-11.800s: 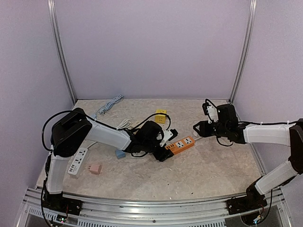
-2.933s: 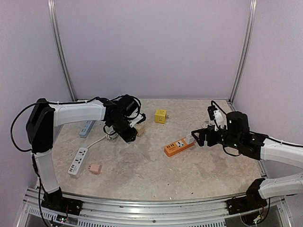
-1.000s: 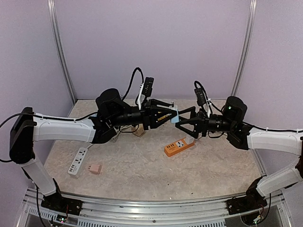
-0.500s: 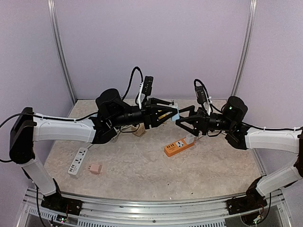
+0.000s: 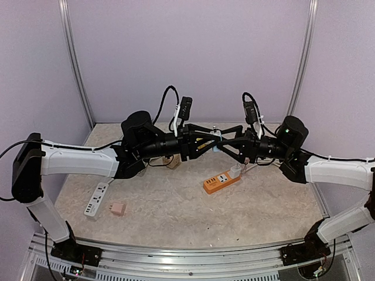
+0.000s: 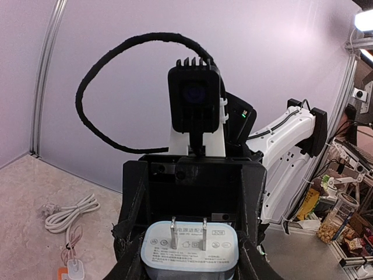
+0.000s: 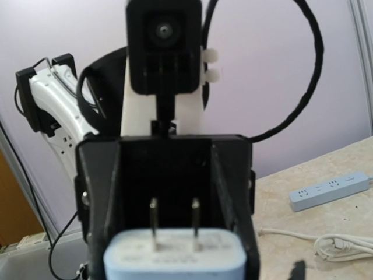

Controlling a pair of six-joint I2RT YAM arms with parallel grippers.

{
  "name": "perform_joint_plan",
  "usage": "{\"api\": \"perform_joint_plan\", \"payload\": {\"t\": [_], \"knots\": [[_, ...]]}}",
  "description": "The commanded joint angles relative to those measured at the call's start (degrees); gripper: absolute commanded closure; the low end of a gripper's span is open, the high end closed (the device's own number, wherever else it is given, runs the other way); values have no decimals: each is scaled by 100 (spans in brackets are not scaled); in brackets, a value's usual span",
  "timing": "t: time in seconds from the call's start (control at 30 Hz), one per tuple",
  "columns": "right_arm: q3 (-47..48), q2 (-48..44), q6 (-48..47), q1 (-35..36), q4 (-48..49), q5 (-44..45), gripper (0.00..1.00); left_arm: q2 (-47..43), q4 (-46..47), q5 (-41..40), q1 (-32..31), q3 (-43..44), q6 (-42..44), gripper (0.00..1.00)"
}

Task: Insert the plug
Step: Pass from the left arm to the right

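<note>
Two grippers meet in the air, well above the orange power strip (image 5: 222,181) that lies on the table (image 5: 176,228). Between them is the light blue plug (image 5: 217,143), so it is high over the strip and not near any socket.

The left gripper (image 5: 211,139) holds the plug. In its wrist view the plug (image 6: 189,252) sits clamped between the two dark fingers (image 6: 127,248), with the two metal prongs standing up and free.

The right gripper (image 5: 224,144) comes from the opposite side, and its fingers stand on both sides of the same plug. In the right wrist view the plug (image 7: 175,256) fills the bottom edge, but the fingers themselves hardly show there. I cannot tell if they press on the plug or only surround it with a little gap.

My judgement is that the task is about in the middle. The plug is picked up and lifted, and a handover from the left side to the right side seems to be in progress. What is left is the main part. One gripper must take the plug firmly, the other must let go, and then the plug must go down to the orange power strip. There the prongs must be turned to face a socket and pushed in. No insertion is done yet.

A white power strip (image 5: 96,199) and a small pink adapter (image 5: 118,208) lie far to the left of the orange strip, both untouched.
</note>
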Motion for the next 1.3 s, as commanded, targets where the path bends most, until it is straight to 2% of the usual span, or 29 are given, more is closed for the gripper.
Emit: {"api": "perform_joint_plan", "payload": {"t": [0.0, 0.4, 1.07, 1.27], "knots": [[-20, -3, -66, 56, 5, 31, 30, 13, 74, -9, -38, 37, 68, 74], [-282, -27, -64, 58, 106, -65, 28, -84, 203, 139, 14, 11, -16, 74], [-231, 104, 223, 56, 559, -345, 42, 65, 252, 216, 8, 103, -119, 74], [-251, 122, 89, 56, 330, -253, 34, 33, 281, 207, 14, 86, -99, 74]]}}
